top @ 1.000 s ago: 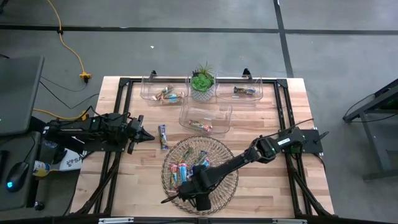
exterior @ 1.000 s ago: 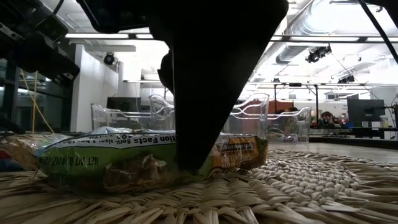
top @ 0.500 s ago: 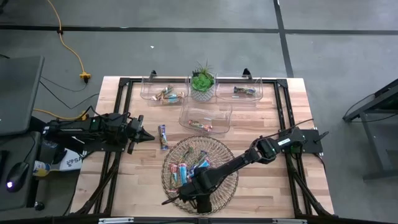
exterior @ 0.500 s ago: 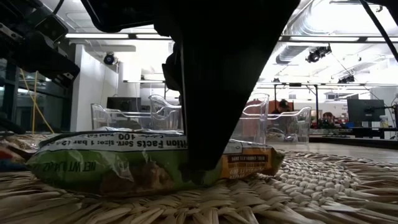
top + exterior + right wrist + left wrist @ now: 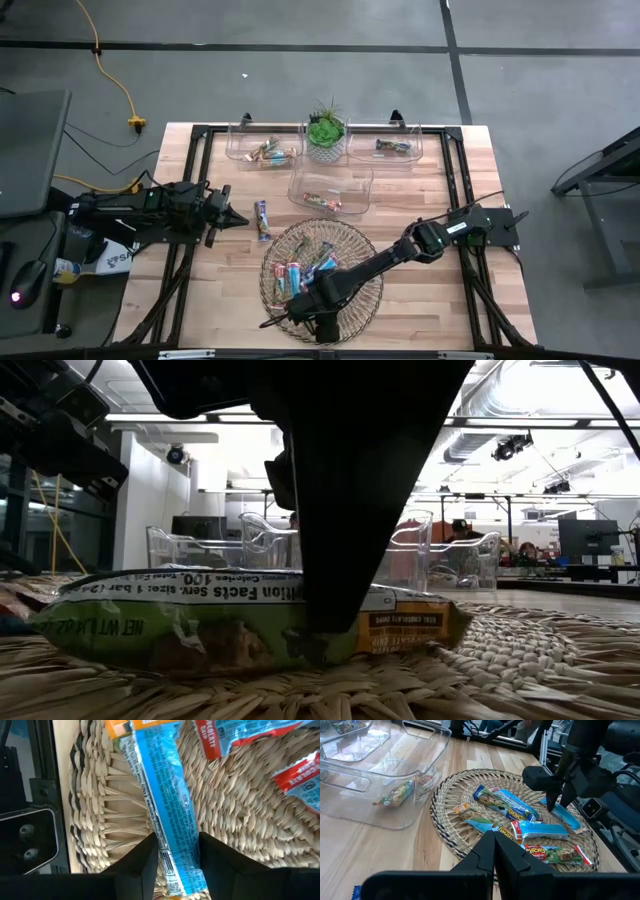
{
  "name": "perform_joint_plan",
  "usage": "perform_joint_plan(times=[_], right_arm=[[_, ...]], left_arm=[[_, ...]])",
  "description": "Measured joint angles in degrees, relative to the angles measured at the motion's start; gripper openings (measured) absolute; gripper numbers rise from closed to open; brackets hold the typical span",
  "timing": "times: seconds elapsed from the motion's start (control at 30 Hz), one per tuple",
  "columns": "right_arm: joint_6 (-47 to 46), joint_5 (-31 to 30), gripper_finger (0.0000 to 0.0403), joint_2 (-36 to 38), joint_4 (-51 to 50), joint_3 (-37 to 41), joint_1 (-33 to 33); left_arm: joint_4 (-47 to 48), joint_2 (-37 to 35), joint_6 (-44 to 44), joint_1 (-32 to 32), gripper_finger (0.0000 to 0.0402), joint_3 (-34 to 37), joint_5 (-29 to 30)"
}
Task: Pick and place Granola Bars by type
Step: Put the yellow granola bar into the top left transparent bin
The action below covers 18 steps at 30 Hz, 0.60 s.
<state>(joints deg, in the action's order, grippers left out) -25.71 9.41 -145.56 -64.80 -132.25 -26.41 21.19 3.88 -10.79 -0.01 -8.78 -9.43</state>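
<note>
We had the right gripper (image 5: 296, 306) down over the near-middle part of the wicker tray (image 5: 366, 262), and the whole move turned on one thing: the blue bar (image 5: 162, 805) lay straight between its two fingers (image 5: 137, 862). In the right wrist view the bar's long axis ran out ahead of the gripper, away from the wrist, with one dark finger on each long edge, so the jaws crossed the bar's narrow width. That was the line-up we wanted for a pinch.

The jaws stood partly open, close against the wrapper on both sides. Whether they already gripped it we could not tell; the bar looked to be lying flat on the weave, not lifted. From the left wrist view the same fingertips pointed down onto the end of the blue bar (image 5: 565, 815) near the tray's edge.

The other Granola Bars (image 5: 535, 831) sat just beside it on the tray, red-ended ones close to the blue one, none between the jaws. More lay in the clear bins (image 5: 331, 192) at the far side, and one bar (image 5: 262, 219) lay loose on the table.

The left gripper (image 5: 243, 219) waited well off at the left, fingers shut on nothing, so the right arm was plainly the nearer one for this pick.
</note>
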Motion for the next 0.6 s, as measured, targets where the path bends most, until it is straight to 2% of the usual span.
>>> perform_joint_plan(times=[0.33,0.6], right_arm=[[-4.4,0.8,0.0095,0.0,0.6,0.0,0.0],[-9.6,1.5,0.0083,0.0,6.8,0.0,0.3]], left_arm=[[0.0,0.0,0.0,0.0,0.0001,0.0,0.0],[0.0,0.0,0.0,0.0,0.0001,0.0,0.0]])
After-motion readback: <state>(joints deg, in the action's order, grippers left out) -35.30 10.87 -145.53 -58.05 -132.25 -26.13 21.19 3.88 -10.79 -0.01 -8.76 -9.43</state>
